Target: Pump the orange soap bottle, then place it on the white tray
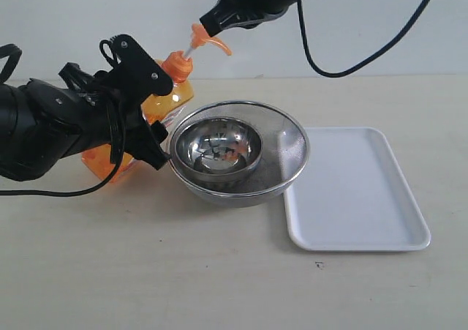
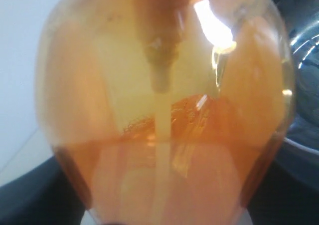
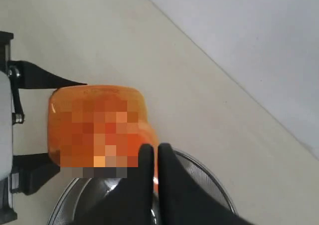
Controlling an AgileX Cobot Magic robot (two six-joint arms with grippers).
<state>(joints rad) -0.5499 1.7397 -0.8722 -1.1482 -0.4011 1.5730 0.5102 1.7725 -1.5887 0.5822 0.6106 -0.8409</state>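
Landmark: the nested steel bowls (image 1: 238, 154). The inner one is round, polished and mirror-bright. The outer one is wider, with a duller, finely textured wall.

The orange soap bottle (image 1: 178, 94) is just to the left of the bowls, tilted, with its neck leaning toward their rim. We cannot tell whether its base rests on the table (image 1: 219, 286). The plastic is translucent orange. In the left wrist view the bottle (image 2: 159, 135) fills the frame, with rounded shoulders, a pale dip tube (image 2: 160, 130) running down the middle and darker liquid in the lower body.

The left gripper (image 1: 150, 103) is black and angular, clamped across the bottle's body with one finger on either side.

The right gripper (image 1: 210, 25) is above and behind the bowls, its tip on the orange pump head (image 1: 208, 40), which sits on a white stem. In the right wrist view its black fingers (image 3: 144, 170) are drawn nearly together (a thin slit shows orange between them). They do not pinch the pump.

The white tray (image 1: 365, 191) touches the bowls' right side. It is flat, smooth plastic with rounded corners and a low rim. The bottle is on the far side of the bowls from it.

The table is a pale, matte surface.
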